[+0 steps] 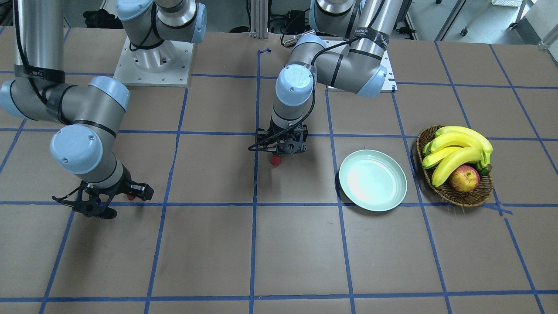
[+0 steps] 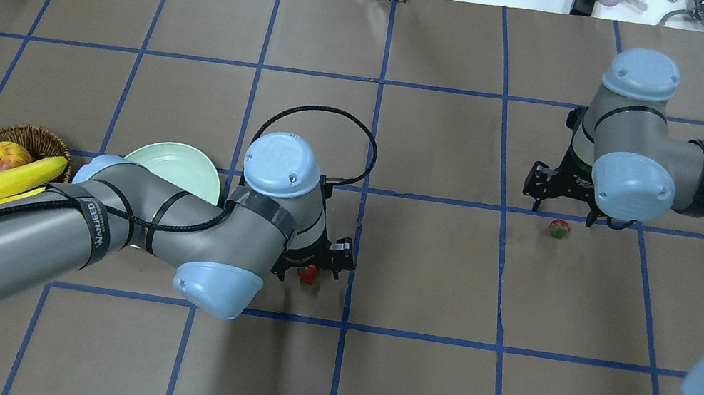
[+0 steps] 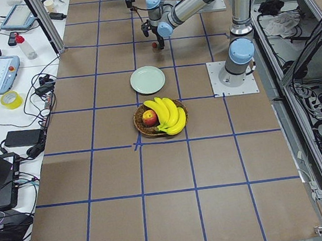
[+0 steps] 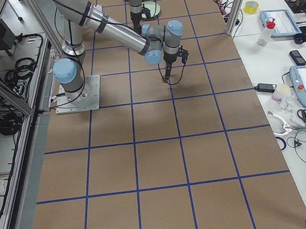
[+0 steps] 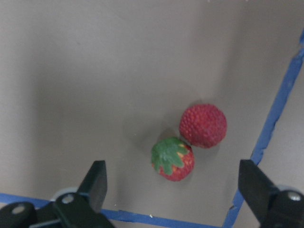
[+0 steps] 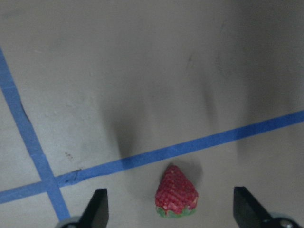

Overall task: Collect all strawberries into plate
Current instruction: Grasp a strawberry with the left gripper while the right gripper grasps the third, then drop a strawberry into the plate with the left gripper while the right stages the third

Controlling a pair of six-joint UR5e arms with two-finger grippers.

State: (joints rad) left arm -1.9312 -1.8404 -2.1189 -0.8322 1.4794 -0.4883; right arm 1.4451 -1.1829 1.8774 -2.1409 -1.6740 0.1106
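Two strawberries lie touching on the brown table: one with its green cap up (image 5: 172, 159) and one showing only red (image 5: 203, 125). My left gripper (image 5: 175, 185) hangs open just above them, its fingers (image 5: 97, 183) on either side. In the overhead view only one of the pair (image 2: 308, 274) shows beside that gripper (image 2: 311, 266). A third strawberry (image 6: 176, 198) lies just below a blue tape line, under my open right gripper (image 6: 173, 209); the overhead view shows this strawberry (image 2: 559, 228) too. The pale green plate (image 1: 372, 180) stands bare beside the left arm.
A wicker basket (image 1: 455, 196) with bananas (image 1: 457, 148) and an apple (image 1: 464, 179) stands just past the plate. Blue tape lines grid the brown table. The left arm's elbow (image 2: 173, 224) reaches over the plate's edge in the overhead view.
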